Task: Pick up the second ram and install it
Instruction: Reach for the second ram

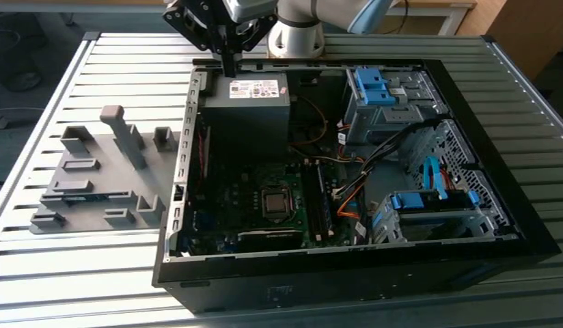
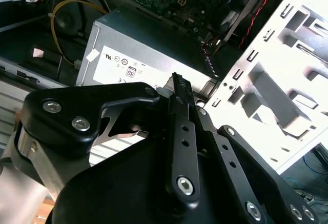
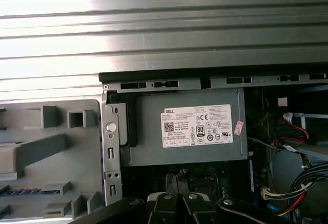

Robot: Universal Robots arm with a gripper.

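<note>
The black gripper (image 1: 229,72), jaws pressed together, hangs above the grey metal power supply (image 1: 246,113); the thin blue-green ram stick (image 1: 85,199) lies in the grey plastic fixture (image 1: 104,156).

Slatted table (image 1: 81,280): 1 PC case (image 1: 354,277), 1 fixture (image 1: 90,186).

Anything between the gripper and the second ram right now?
The gripper hangs over the power supply at the case's edge; the second ram lies in the grey fixture outside the case, on the exterior view's left. The case wall and the fixture's tall upright block stand along the direct line. Nothing visible covers the ram from above.
</note>
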